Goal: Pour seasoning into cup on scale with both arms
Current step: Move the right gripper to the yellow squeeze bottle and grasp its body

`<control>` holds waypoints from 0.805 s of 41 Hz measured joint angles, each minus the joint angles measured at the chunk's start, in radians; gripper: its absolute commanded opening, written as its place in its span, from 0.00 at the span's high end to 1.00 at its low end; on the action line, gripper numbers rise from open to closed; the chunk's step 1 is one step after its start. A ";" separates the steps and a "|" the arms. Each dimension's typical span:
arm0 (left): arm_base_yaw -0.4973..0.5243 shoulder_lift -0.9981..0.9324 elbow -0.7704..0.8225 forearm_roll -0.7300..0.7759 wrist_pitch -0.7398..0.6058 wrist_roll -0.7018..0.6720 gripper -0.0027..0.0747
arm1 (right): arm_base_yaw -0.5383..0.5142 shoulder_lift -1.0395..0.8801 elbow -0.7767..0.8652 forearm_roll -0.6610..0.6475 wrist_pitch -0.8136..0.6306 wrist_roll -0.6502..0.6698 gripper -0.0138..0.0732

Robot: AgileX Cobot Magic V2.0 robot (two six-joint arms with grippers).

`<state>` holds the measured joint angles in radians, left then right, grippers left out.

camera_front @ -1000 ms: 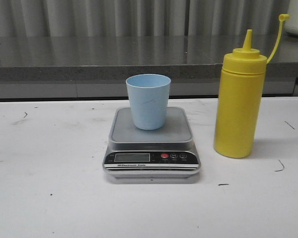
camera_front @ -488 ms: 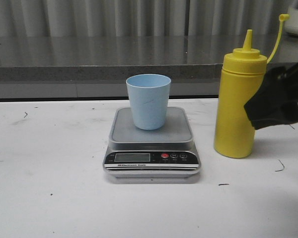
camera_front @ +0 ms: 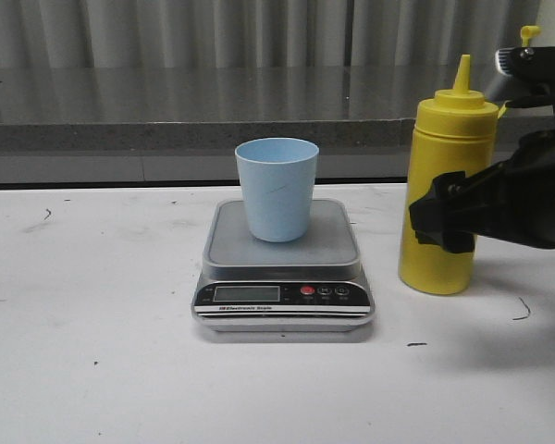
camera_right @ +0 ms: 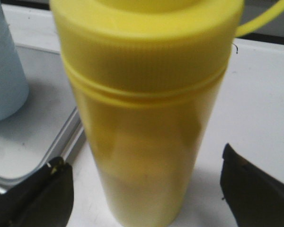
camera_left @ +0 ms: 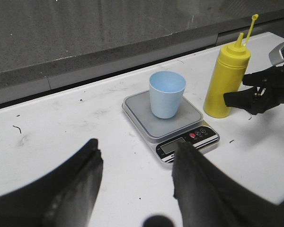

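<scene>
White, scuffed bench (camera_front: 92, 370) runs under everything, with a grey ledge and pale ribbed wall beyond. Right pincer (camera_front: 441, 220) reaches in from the right at mid-height of the bottle (camera_front: 447, 185); in the right wrist view its two fingers (camera_right: 47, 189) stand wide, one either side of the yellow body, neither seen to touch. That bottle stands upright, long axis vertical, nozzle up, cap hanging off its tether, directly ahead of the right pincer and between its fingers, so the right arm is plainly the nearer. Left pincer (camera_left: 137, 184) is about half open, hovering well back on the near left, holding nothing. Left of the bottle, just beside it, sits the scale (camera_front: 283, 277) with the blue cup (camera_front: 277, 189) upright on its platform. White lettering on the scale's black panel is too small to read.
</scene>
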<state>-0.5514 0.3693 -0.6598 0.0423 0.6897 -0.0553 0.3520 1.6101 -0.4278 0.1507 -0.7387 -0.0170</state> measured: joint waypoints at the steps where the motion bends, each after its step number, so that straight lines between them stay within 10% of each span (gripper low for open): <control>1: 0.000 0.000 0.000 0.000 0.000 0.000 0.52 | 0.000 0.018 0.000 -0.002 -0.034 0.005 0.10; 16: 0.000 0.000 0.000 0.000 0.000 0.000 0.52 | 0.000 0.239 -0.064 -0.008 -0.351 0.025 0.10; 26: 0.000 0.000 0.000 0.000 0.000 0.000 0.52 | 0.000 0.282 -0.085 -0.012 -0.380 0.025 0.45; 33: 0.000 0.000 0.000 0.000 0.000 0.000 0.52 | 0.000 0.279 -0.085 -0.012 -0.378 0.025 0.47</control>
<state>-0.5514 0.3693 -0.6598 0.0423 0.6897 -0.0553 0.3520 1.8894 -0.5126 0.1388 -1.1166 0.0077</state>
